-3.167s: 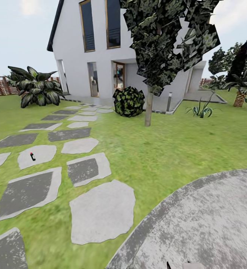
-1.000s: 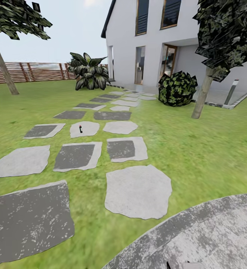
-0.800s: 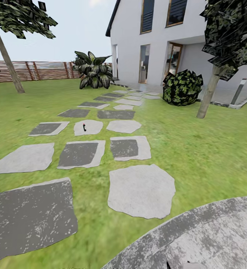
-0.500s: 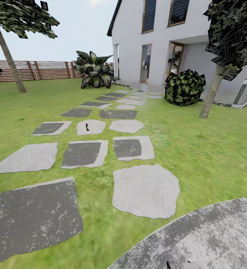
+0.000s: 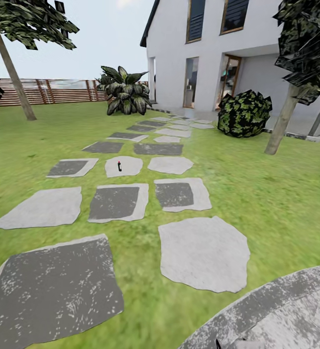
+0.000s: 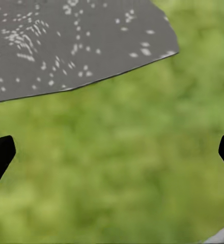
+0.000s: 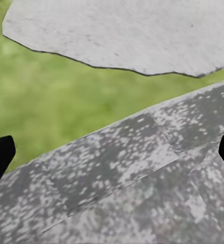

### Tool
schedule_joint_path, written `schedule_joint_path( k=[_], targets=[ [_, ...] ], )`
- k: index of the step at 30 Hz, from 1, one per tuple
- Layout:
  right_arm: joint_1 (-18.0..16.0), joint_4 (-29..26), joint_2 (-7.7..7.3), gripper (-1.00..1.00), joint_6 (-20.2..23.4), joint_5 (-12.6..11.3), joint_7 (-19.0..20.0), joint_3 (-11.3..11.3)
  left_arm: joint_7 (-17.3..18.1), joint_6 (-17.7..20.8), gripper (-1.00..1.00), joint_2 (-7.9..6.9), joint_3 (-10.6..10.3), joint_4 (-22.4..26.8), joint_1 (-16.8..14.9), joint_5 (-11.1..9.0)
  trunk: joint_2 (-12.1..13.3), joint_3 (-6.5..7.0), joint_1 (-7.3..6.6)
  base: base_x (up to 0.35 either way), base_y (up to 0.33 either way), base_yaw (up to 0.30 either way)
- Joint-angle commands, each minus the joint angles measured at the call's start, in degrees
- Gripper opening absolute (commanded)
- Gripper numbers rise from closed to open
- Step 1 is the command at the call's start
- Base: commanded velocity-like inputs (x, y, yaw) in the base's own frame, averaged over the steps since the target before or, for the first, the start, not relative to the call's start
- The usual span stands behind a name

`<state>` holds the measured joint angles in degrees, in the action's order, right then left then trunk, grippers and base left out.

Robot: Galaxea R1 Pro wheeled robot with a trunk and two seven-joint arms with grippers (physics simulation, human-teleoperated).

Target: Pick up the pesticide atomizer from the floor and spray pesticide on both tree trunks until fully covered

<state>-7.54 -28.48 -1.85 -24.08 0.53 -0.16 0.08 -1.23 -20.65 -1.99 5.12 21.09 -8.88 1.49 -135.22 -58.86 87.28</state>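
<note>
Tiny black pesticide atomizer with a red top [image 5: 119, 166] upright on a pale grey stepping stone [image 5: 123, 166] at eleven o'clock, far ahead; left gripper [image 6: 112, 152] and right gripper [image 7: 112, 152] both wide open, holding nothing.

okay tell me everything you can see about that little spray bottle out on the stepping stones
The pesticide atomizer shows in the head view as a tiny upright bottle, dark in the body with a red top. It stands by itself on a pale grey stepping stone in the middle of the path, with a darker slab to its left and grass around the stones. Nothing else touches it. It is too small and far off to make out a nozzle, trigger or label.
</note>
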Motion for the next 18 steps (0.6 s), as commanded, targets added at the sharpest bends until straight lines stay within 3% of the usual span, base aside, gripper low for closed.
schedule_joint_path(
  k=[1, 18],
  targets=[
    [0.0, 0.0, 0.00, 1.00, 0.0, 0.0, 0.0, 0.0, 0.0, 0.0, 1.00, -0.01, 0.0, 0.0, 0.0, 0.0, 0.0, 0.00, 0.00, 0.169, 0.309, 0.000],
    [0.0, 0.0, 0.00, 1.00, 0.0, -0.1, 0.1, 0.1, 0.0, 0.0, 1.00, -0.11, -0.4, -0.1, 0.0, 0.1, 0.0, 0.00, 0.00, 0.204, 0.297, 0.000]
  ],
)
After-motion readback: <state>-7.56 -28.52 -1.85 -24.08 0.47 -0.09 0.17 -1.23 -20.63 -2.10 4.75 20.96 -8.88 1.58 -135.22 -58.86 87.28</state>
